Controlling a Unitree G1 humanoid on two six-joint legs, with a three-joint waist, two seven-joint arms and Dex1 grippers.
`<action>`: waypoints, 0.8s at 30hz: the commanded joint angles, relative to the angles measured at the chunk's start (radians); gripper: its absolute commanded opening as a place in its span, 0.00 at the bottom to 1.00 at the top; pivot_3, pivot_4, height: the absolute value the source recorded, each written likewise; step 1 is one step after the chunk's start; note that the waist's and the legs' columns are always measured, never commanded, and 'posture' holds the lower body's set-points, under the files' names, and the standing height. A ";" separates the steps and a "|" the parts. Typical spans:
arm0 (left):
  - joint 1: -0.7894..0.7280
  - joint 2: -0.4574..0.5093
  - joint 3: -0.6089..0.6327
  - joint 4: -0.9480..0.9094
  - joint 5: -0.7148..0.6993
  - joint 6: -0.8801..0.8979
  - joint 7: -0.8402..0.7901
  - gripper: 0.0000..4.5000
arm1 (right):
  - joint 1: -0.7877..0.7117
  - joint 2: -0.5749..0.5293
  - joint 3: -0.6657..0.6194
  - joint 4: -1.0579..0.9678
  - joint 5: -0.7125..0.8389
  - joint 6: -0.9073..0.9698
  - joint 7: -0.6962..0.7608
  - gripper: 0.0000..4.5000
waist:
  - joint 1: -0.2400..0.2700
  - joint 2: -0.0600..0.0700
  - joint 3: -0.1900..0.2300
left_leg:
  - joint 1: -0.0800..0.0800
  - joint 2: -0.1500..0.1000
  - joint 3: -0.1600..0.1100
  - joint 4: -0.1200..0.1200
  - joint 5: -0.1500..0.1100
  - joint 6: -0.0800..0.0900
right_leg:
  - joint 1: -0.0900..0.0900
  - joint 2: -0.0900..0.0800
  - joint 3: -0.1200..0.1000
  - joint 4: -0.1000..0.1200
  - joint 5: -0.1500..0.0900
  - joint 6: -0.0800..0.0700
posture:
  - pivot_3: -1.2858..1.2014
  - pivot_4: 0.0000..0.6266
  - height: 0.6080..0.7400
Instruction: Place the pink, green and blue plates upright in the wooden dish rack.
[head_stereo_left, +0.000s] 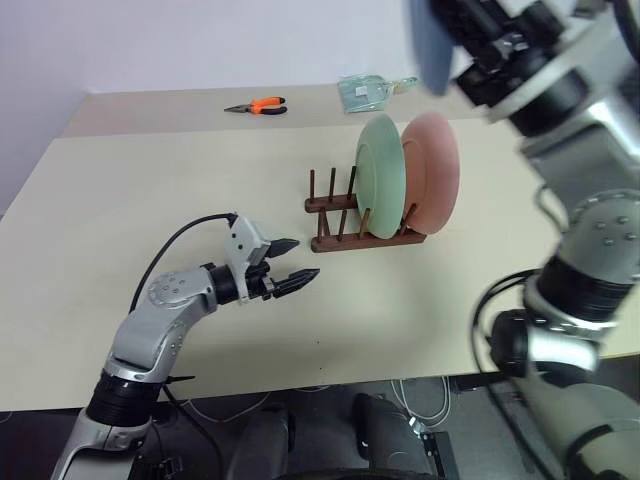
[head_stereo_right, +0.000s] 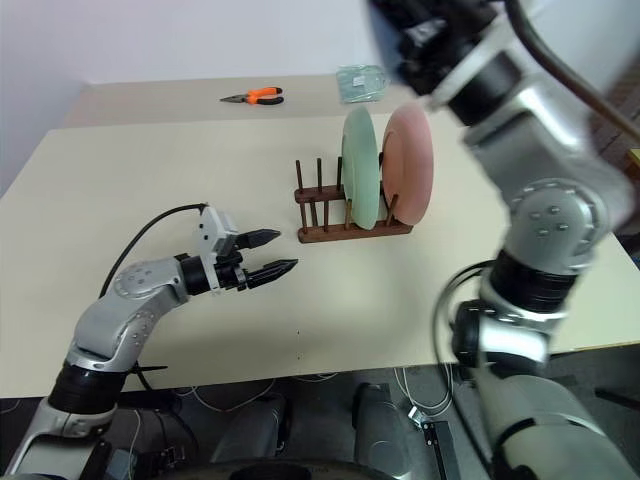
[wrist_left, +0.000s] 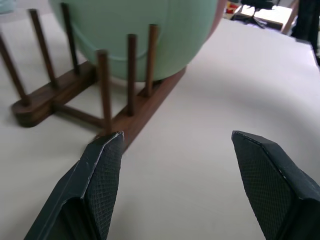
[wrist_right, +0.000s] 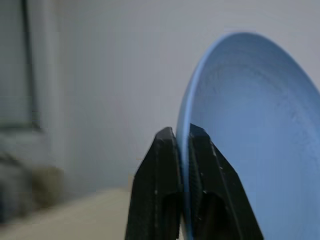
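The wooden dish rack (head_stereo_left: 360, 222) sits near the middle of the pale tabletop (head_stereo_left: 120, 230), and two plates stand upright in it side by side: one green plate (head_stereo_left: 380, 178) and one pink plate (head_stereo_left: 432, 172) at the rack's right end, with the slots to their left free. A third plate, the blue plate (wrist_right: 260, 135), is up in the air, its rim pinched between the two black fingers of the right claw (wrist_right: 182, 145), which are closed tight on it; that arm is raised high above the right side of the tabletop, its wrist tipped upward. The left arm is bent low over the tabletop to the left of the rack, reaching roughly level toward it, and the left claw (head_stereo_left: 290, 265) holds nothing, its two fingers spread well apart. One pair of orange-handled pliers (head_stereo_left: 258, 105) and one clear packet (head_stereo_left: 365, 92) lie on the farther surface behind.
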 joint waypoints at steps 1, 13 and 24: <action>0.014 0.029 0.054 0.001 0.012 -0.035 0.000 0.79 | 0.012 0.135 0.029 0.019 0.187 0.046 -0.173 0.00 | -0.002 0.000 0.000 | 0.000 0.000 0.000 0.000 0.000 0.000 | -0.001 0.000 0.000 0.001 0.000 0.000 | 0.52 0.24 1.00; 0.074 0.025 0.069 -0.064 0.002 -0.023 0.030 0.79 | 0.123 0.204 0.074 0.091 0.304 0.043 -0.431 0.00 | -0.004 0.001 0.000 | -0.001 0.000 0.003 -0.001 0.000 0.000 | -0.005 0.001 0.001 0.003 0.001 0.000 | 0.52 0.24 1.00; 0.049 0.023 0.064 -0.055 0.002 -0.018 0.028 0.79 | 0.130 0.162 0.101 0.153 0.231 0.009 -0.419 0.24 | -0.005 0.001 0.000 | -0.001 0.001 0.005 -0.001 0.000 0.000 | -0.005 0.002 0.001 0.002 0.001 -0.001 | 0.52 0.24 1.00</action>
